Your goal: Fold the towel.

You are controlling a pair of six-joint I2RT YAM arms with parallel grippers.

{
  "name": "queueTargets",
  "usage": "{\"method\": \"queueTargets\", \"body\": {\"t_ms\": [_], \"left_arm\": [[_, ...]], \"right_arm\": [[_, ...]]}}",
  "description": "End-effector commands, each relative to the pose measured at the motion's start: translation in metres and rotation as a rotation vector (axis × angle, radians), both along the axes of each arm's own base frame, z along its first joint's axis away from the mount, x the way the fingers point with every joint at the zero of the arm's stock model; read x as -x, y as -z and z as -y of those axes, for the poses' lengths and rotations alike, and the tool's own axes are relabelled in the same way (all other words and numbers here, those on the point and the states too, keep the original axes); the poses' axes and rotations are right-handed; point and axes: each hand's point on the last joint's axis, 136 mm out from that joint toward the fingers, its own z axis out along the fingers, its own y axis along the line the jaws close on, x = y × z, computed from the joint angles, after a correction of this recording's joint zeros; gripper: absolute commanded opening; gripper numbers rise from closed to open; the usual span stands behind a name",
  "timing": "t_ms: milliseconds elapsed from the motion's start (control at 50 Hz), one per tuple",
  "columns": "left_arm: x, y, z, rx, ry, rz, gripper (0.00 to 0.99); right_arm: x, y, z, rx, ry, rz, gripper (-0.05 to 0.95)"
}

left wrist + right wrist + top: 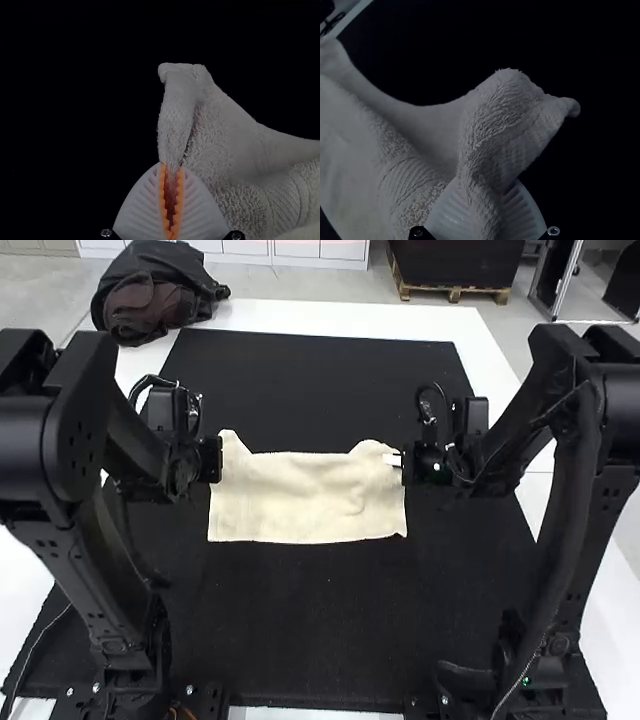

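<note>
In the high view, the cream towel (305, 500) stretches between the two grippers, its near edge fairly straight and its far edge sagging between two raised corners. My left gripper (219, 457) is at the towel's far left corner and my right gripper (401, 460) at its far right corner. In the left wrist view, the gripper (172, 167) is shut on a narrow pinch of the towel (227, 145). The right wrist view has the gripper (487, 184) shut on a thin pinch of the towel (495, 120), which bunches over the fingers. Whether the towel touches the mat there, I cannot tell.
A black mat (310, 625) covers most of the white table (340, 314), with bare mat in front of the towel and beyond it. A dark bag or garment (155, 295) lies at the table's far left corner.
</note>
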Motion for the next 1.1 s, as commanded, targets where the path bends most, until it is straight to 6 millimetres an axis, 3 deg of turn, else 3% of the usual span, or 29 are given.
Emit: {"method": "queueTargets", "body": {"t_ms": [0,400,1080], "left_arm": [[0.001,-0.011,-0.006,-0.024,0.008,0.027,0.021],[0.016,-0.019,-0.007,-0.042,0.026,0.020,0.021],[0.052,-0.012,-0.001,-0.123,0.086,-0.021,0.021]], "right_arm": [[-0.003,-0.016,0.015,-0.021,0.030,0.017,-0.02],[0.011,-0.019,0.024,-0.017,0.034,-0.052,-0.02],[0.049,0.008,0.025,0.034,-0.016,-0.196,-0.02]]}}
